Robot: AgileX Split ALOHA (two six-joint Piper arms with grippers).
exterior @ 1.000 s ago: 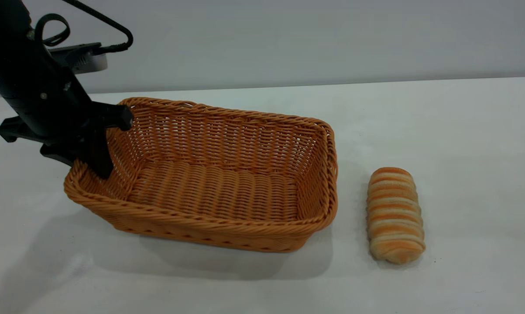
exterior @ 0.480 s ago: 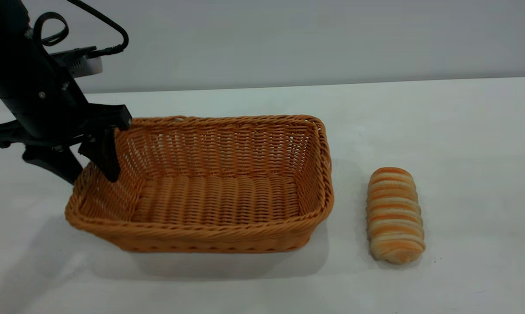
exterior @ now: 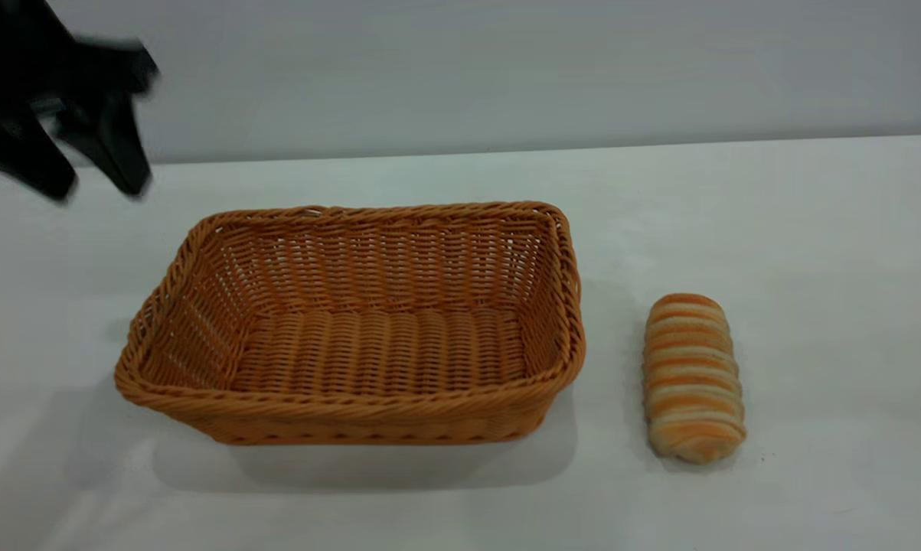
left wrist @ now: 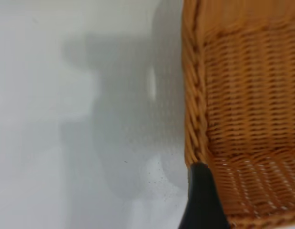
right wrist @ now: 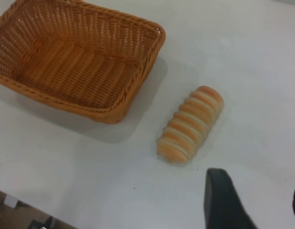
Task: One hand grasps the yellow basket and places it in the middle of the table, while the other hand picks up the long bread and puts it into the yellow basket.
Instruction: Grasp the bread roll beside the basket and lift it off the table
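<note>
L gripper [exterior: 85, 180] raised far left, fingers [exterior: 119, 153] apart.

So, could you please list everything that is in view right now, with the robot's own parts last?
yellow basket: one, orange-tan wicker, standing flat and empty near the middle of the table.
long bread: one, pale cream with orange-brown stripes, lying on the table beside the basket's right end, apart from it.
table: one, white, under everything.
wall: one, pale grey, behind the table.
left tool: one, black, fingers apart, raised above the table's far left corner, clear of the basket.
right tool: one, black, fingers apart, seen only in its wrist view, above the table near the bread.
</note>
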